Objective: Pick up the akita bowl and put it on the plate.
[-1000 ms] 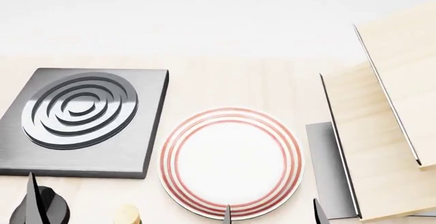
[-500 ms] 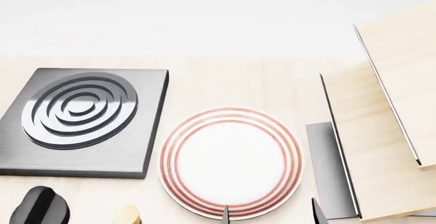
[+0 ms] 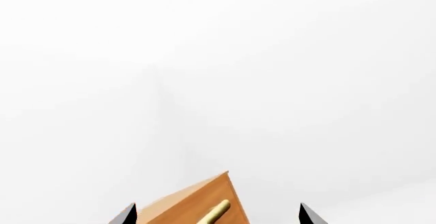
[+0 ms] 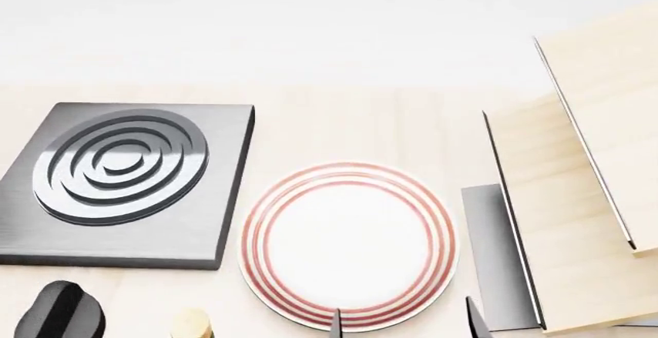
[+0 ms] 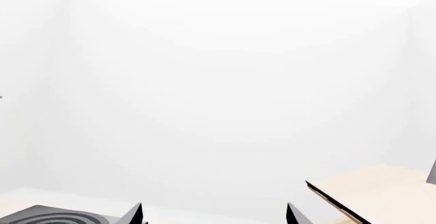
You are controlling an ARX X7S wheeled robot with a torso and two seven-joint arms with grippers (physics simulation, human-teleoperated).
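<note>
The plate [image 4: 346,244], white with red rings round its rim, lies on the pale wooden counter at the centre of the head view. The akita bowl is out of view in every frame. My right gripper [image 4: 403,324] is open at the plate's near right edge, and only its two dark fingertips [image 4: 335,322] poke into the head view. In the right wrist view the right gripper [image 5: 214,216] has nothing between its tips. My left gripper [image 3: 216,215] is open in the left wrist view, with a brown wooden block and its tan handle [image 3: 216,211] beyond it.
A square grey burner [image 4: 119,169] with circular grooves sits left of the plate. Pale wooden boards [image 4: 575,199] lean at the right, beside a grey panel [image 4: 495,257]. A black knob and a tan knob [image 4: 191,324] show at the lower left edge.
The left gripper's dark fingertip, visible at the lower left one second ago, has dropped out of the head view. The right gripper's fingertips have crept slightly up and left.
</note>
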